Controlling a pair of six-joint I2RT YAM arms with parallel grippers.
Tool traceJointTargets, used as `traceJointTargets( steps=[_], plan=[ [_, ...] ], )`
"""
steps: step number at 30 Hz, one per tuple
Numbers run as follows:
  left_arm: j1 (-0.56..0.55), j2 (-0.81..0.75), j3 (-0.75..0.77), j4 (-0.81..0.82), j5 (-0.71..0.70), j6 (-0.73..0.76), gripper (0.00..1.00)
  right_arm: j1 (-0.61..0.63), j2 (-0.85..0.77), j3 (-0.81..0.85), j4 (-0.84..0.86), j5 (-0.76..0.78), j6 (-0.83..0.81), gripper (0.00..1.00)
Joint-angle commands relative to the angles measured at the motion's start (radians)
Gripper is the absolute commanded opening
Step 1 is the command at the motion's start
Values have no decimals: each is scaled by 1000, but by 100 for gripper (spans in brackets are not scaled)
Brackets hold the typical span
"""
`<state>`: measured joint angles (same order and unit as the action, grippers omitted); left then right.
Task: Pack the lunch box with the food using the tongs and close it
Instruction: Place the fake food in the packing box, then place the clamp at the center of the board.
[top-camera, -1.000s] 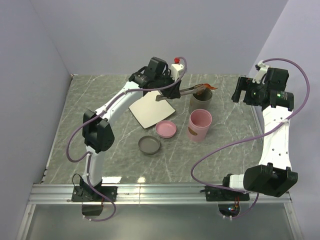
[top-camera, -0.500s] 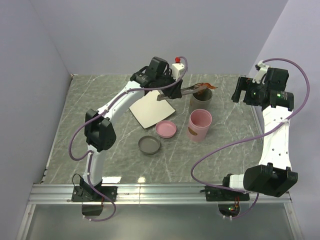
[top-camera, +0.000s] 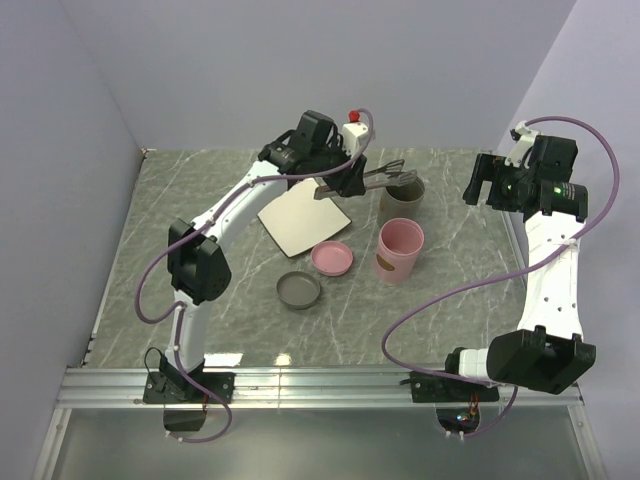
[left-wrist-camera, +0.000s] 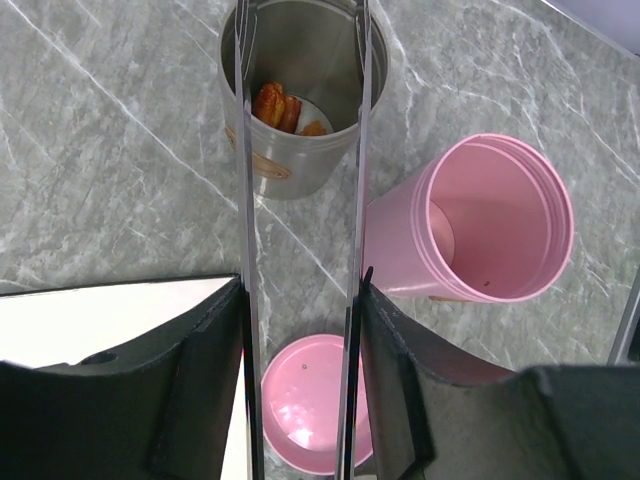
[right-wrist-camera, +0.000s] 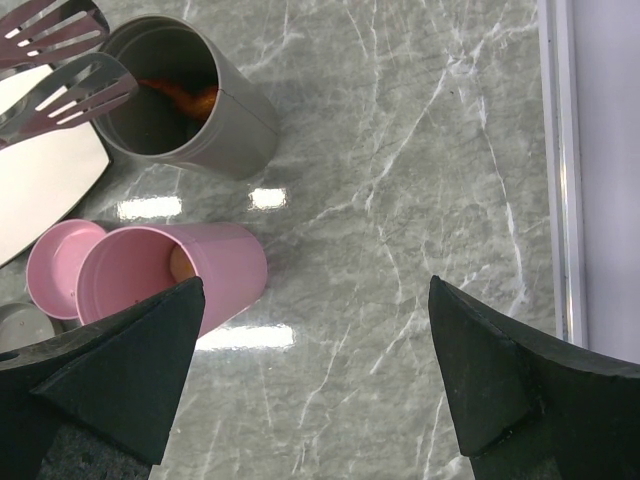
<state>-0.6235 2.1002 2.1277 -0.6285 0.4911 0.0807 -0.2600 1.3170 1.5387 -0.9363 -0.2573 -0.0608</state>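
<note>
Seen from above, a white square plate (top-camera: 300, 222) is lying near the middle of the grey marble table (top-camera: 200, 200). A pink lid (top-camera: 332, 258) is sitting at the plate's 5 o'clock, just beside its corner, and a grey lid (top-camera: 299, 290) is resting at its 6 o'clock, a little apart.

The left pincer (left-wrist-camera: 300, 300) is hovering over the plate's 2 o'clock corner, gripping the tongs (right-wrist-camera: 75, 92). Its fingers are standing about half spread, each pressing on the outside of one tong arm. The tongs' two arms are running apart from each other, and their slotted tips are hanging over the mouth of the grey metal container (top-camera: 402, 205), at the plate's 3 o'clock. The right pincer (right-wrist-camera: 312, 290) is gaping wide and holding nothing, poised well off at the container's 3 o'clock.

Orange-brown food pieces (left-wrist-camera: 278, 106) are lying at the bottom of the grey metal container. The pink container (top-camera: 401, 250) is standing just beside it at 6 o'clock, with a small tan piece (right-wrist-camera: 180, 262) inside.
</note>
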Motion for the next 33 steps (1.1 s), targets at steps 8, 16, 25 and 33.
traceJointTargets(
  steps=[8, 16, 25, 33],
  plan=[
    [112, -250, -52, -13, 73, -73, 50, -8, -19, 23, 14, -26, -2, 100],
    [353, -426, -224, -19, 101, -95, 49, -8, -22, 24, 14, -46, -4, 100],
    [683, -571, -472, -40, 142, -18, 49, -8, -33, -2, 24, -43, -19, 100],
    [814, -562, -609, -50, 28, 86, 49, -8, -39, -18, 30, -43, -25, 100]
  ],
)
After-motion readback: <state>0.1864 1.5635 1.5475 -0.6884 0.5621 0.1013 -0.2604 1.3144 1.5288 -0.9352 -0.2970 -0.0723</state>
